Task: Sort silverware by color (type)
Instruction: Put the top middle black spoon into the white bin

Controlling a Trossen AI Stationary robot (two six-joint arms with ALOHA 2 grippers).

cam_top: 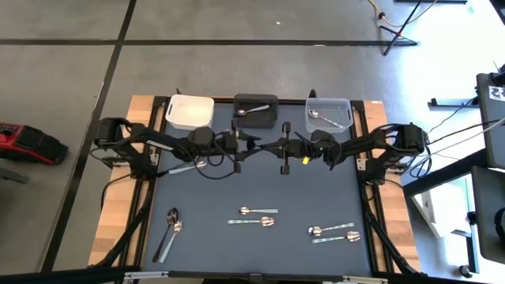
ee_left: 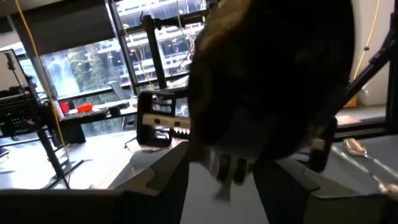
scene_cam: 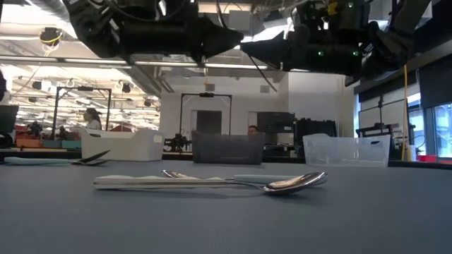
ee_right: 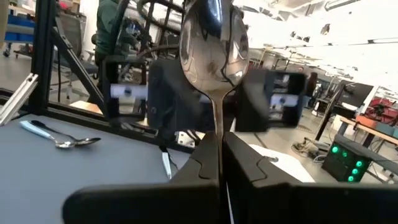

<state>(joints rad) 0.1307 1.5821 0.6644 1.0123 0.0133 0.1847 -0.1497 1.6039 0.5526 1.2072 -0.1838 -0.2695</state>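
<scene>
My right gripper [ee_right: 221, 149] is shut on a shiny silver spoon [ee_right: 214, 43] and hovers high over the table's middle [cam_top: 272, 147]. The spoon's bowl points at my left gripper [cam_top: 254, 146], which faces it tip to tip. In the left wrist view a big dark blur [ee_left: 273, 81] fills the space just above my left gripper [ee_left: 221, 180]; the fingers stand apart. Whether they touch the bowl cannot be told. Other spoons lie flat on the near table: a pair [cam_top: 170, 233], a pair [cam_top: 259, 216] and a pair [cam_top: 333, 233]. My right gripper pinches the spoon's handle [ee_right: 217, 121] between its two fingers, which lie along the handle. It reaches level from the table's right side. The spoon is lifted clear of the table, and its bowl sticks out past the fingertips toward the left gripper.
Three bins stand in a row at the far edge: white [cam_top: 189, 101], black [cam_top: 270, 101] with a spoon [cam_top: 252, 110] in it, clear [cam_top: 347, 104] with a spoon [cam_top: 322, 118]. Another spoon [cam_top: 185, 166] lies under the left arm. People show in the room behind.
</scene>
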